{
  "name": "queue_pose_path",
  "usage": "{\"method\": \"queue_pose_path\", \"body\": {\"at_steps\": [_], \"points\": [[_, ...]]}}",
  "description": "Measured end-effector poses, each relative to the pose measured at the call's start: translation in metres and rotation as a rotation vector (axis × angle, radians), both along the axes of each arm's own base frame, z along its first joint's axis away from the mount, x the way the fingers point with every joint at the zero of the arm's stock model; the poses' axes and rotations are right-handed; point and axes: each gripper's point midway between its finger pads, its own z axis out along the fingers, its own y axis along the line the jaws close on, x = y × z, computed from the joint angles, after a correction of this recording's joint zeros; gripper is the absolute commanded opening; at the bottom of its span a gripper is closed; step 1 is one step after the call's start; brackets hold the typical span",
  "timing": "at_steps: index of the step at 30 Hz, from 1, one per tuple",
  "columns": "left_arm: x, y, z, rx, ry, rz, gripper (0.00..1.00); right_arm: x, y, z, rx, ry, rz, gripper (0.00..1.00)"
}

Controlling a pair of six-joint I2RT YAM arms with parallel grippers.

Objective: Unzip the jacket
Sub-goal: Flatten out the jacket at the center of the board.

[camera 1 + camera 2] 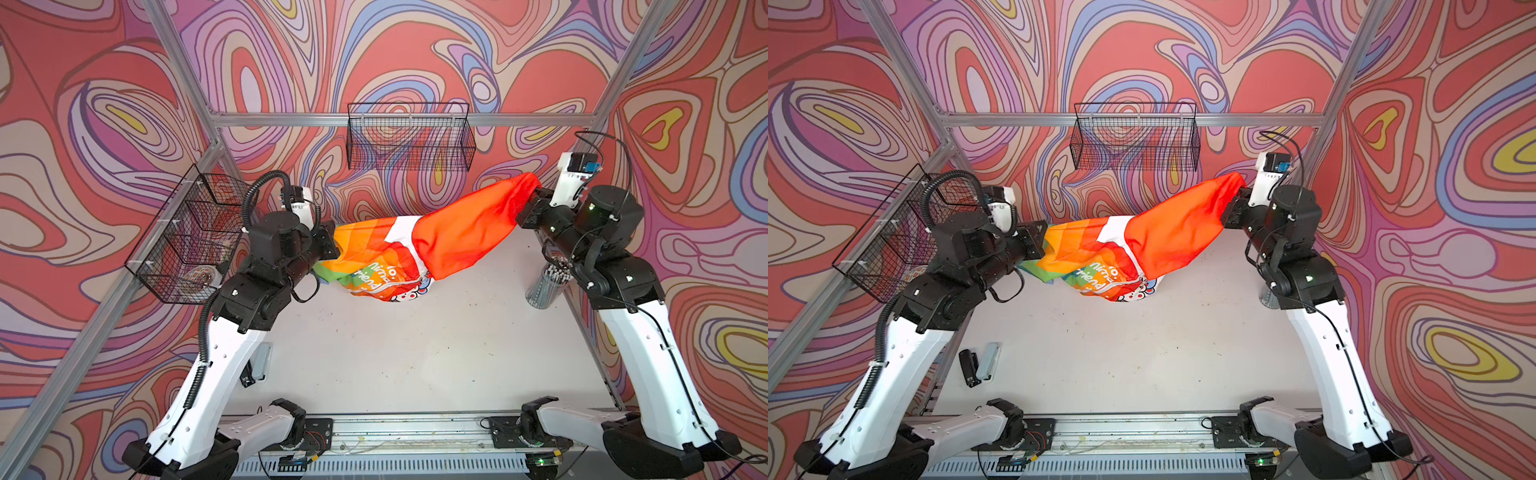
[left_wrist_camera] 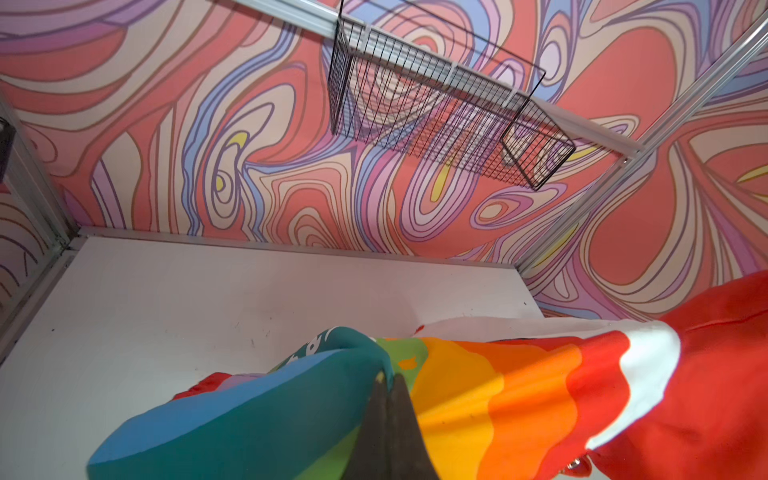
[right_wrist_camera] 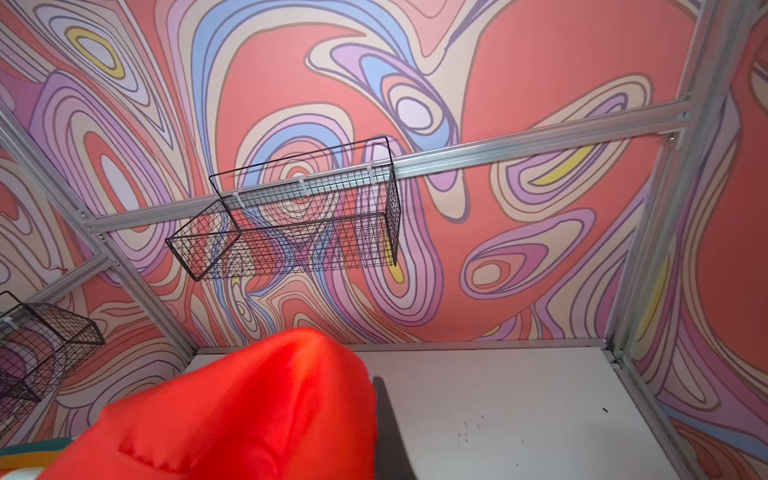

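The white desk (image 1: 395, 365) fills the floor of the cell, scuffed and speckled, with swirl-patterned walls on three sides. Above its back half the jacket (image 1: 419, 249) hangs lifted between the two arms and runs slantwise, higher at its right end. That end is the red hood (image 1: 478, 224), drawn out long and taut. The left end is the rainbow-striped half (image 1: 357, 245). Between them the cloth sags in a crumpled fold showing white lettering and cartoon faces. Whether the fold touches the desk cannot be told. A pale zipper (image 1: 390, 287) crosses the fold, and how far it is done up cannot be told.

One black wire basket (image 1: 409, 137) hangs on the back rail and another (image 1: 187, 241) hangs on the left rail.

The left pincer (image 1: 332, 245) grips the striped cloth. In the left wrist view its two dark fingers (image 2: 399, 415) are pressed together on the green band. The right pincer (image 1: 536, 195) is closed on the tip of the hood. In the right wrist view one dark finger (image 3: 388, 419) shows beside the red cloth, which covers the other finger.

A clear cup of pens (image 1: 548, 282) stands on the desk below the right arm. A small black device (image 1: 969, 368) lies near the left arm's base.
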Motion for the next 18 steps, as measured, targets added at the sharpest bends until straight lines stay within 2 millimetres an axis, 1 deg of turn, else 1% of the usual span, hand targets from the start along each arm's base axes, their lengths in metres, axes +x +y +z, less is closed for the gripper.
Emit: {"method": "queue_pose_path", "body": {"at_steps": [2, 3, 5, 7, 8, 10, 12, 13, 14, 15, 16, 17, 18], "points": [[-0.002, -0.009, -0.007, 0.012, 0.014, -0.015, 0.0, 0.005, -0.005, -0.018, -0.01, 0.047, -0.038, 0.0], [-0.001, -0.016, -0.017, 0.025, 0.034, -0.027, 0.0, 0.009, -0.008, -0.035, -0.016, 0.086, -0.058, 0.0], [0.002, -0.036, -0.049, 0.059, 0.095, -0.06, 0.0, 0.018, -0.011, -0.076, -0.034, 0.185, -0.093, 0.0], [0.008, -0.064, -0.101, 0.104, 0.194, -0.109, 0.0, 0.027, -0.012, -0.125, -0.055, 0.303, -0.114, 0.0], [0.011, -0.074, -0.124, 0.126, 0.238, -0.126, 0.0, 0.03, -0.012, -0.147, -0.065, 0.358, -0.12, 0.0], [0.017, -0.099, -0.19, 0.186, 0.369, -0.169, 0.0, 0.035, -0.012, -0.197, -0.086, 0.48, -0.127, 0.0], [0.018, -0.112, -0.246, 0.237, 0.482, -0.195, 0.0, 0.035, -0.011, -0.235, -0.099, 0.573, -0.128, 0.0], [0.018, -0.115, -0.267, 0.259, 0.528, -0.202, 0.0, 0.034, -0.01, -0.249, -0.104, 0.608, -0.127, 0.0], [0.019, -0.117, -0.281, 0.273, 0.559, -0.206, 0.04, 0.033, -0.01, -0.258, -0.105, 0.633, -0.126, 0.0], [0.02, -0.12, -0.292, 0.282, 0.583, -0.212, 0.12, 0.033, -0.01, -0.264, -0.103, 0.647, -0.126, 0.0], [0.023, -0.123, -0.297, 0.285, 0.592, -0.219, 0.24, 0.033, -0.01, -0.266, -0.102, 0.651, -0.126, 0.0], [0.024, -0.125, -0.298, 0.285, 0.593, -0.224, 0.35, 0.034, -0.009, -0.265, -0.1, 0.65, -0.126, 0.0], [0.027, -0.128, -0.295, 0.278, 0.584, -0.23, 0.49, 0.034, -0.009, -0.265, -0.097, 0.647, -0.125, 0.0]]}}
